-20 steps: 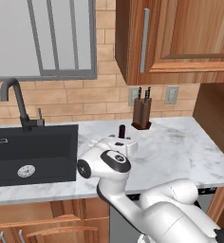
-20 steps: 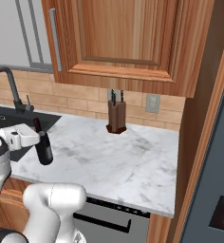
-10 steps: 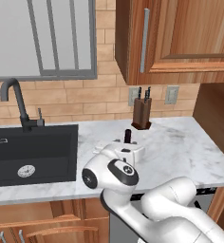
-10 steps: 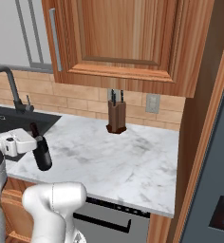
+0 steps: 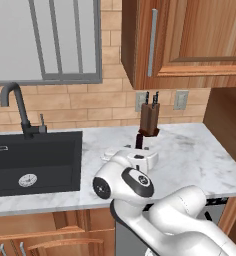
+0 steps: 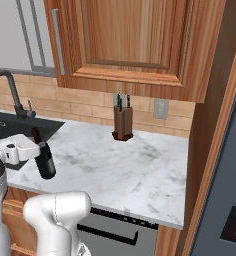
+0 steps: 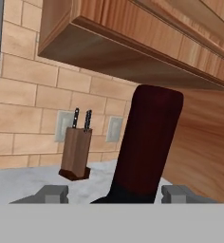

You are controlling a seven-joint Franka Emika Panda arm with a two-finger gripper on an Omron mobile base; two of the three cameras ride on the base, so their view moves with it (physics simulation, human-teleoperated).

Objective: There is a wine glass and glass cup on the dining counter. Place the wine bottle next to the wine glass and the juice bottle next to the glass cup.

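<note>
Our gripper (image 6: 36, 152), clamped on the wine bottle (image 6: 44, 159), has pulled back from the knife block (image 6: 123, 123) toward the base; carry to the glass remains.

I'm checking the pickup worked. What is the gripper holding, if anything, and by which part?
The gripper holds the wine bottle, lifted clear of the counter, by its upper body just below the neck.

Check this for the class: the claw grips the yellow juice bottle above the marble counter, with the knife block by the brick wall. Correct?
Not quite. The claw grips the dark wine bottle, not a yellow one, as the right base view shows. The knife block is by the brick wall.
</note>
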